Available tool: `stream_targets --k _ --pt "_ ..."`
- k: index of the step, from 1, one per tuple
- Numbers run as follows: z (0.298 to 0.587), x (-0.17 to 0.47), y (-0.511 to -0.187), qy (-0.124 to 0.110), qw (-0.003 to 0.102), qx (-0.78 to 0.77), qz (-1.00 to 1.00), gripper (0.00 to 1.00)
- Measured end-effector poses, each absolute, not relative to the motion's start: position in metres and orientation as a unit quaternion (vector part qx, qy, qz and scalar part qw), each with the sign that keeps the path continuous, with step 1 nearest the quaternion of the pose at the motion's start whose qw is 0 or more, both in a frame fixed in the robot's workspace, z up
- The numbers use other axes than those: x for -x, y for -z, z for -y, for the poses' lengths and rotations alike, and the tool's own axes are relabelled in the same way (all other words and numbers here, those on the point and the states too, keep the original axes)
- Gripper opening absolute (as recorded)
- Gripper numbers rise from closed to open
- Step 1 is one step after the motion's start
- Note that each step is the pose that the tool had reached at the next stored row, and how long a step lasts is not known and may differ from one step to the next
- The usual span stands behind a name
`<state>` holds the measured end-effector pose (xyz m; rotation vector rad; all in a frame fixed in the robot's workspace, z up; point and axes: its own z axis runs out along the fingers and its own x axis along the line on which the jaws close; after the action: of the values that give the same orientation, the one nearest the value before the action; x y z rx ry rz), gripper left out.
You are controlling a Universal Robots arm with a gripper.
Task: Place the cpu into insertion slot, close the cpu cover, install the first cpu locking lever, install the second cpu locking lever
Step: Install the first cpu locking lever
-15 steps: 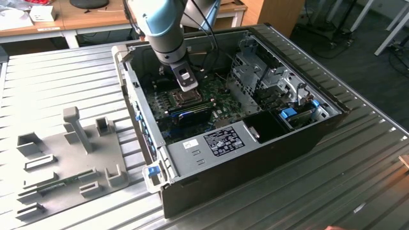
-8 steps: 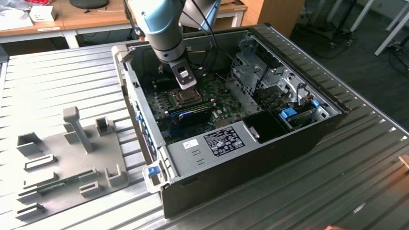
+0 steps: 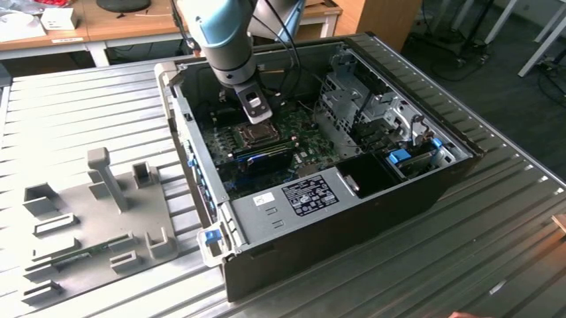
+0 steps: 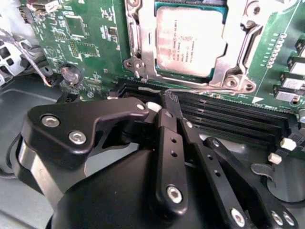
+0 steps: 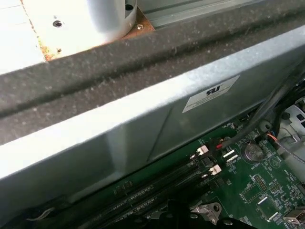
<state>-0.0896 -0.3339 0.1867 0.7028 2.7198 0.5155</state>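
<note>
The cpu (image 4: 188, 40), a pale metallic square, lies in the insertion slot (image 3: 257, 136) on the green board inside the open computer case. The silvery cpu cover (image 4: 144, 33) is down around it, framing its edges. A thin wire locking lever (image 4: 209, 89) runs along the socket edge nearest my gripper, and another bent lever (image 4: 249, 45) lies along an adjacent side. My gripper (image 4: 170, 101) is shut, its black fingers meeting at a narrow tip that sits right at the nearer lever. Whether the tip touches the wire I cannot tell. In the exterior view my gripper (image 3: 257, 118) hangs just above the socket.
Long black memory slots (image 4: 228, 119) run beside the socket, under my fingertips. A coin battery (image 5: 251, 151) and loose cables sit near the case wall (image 5: 143, 129). A metal drive cage (image 3: 354, 99) stands at the exterior view's right. A grey fixture plate (image 3: 97, 218) lies on the ribbed table.
</note>
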Motion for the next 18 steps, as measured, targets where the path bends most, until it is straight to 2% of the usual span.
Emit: stream_targets --k 18 --pt "0.3381 0.0895 -0.1814 -0.179 0.143 -0.244 -0.943 0.10"
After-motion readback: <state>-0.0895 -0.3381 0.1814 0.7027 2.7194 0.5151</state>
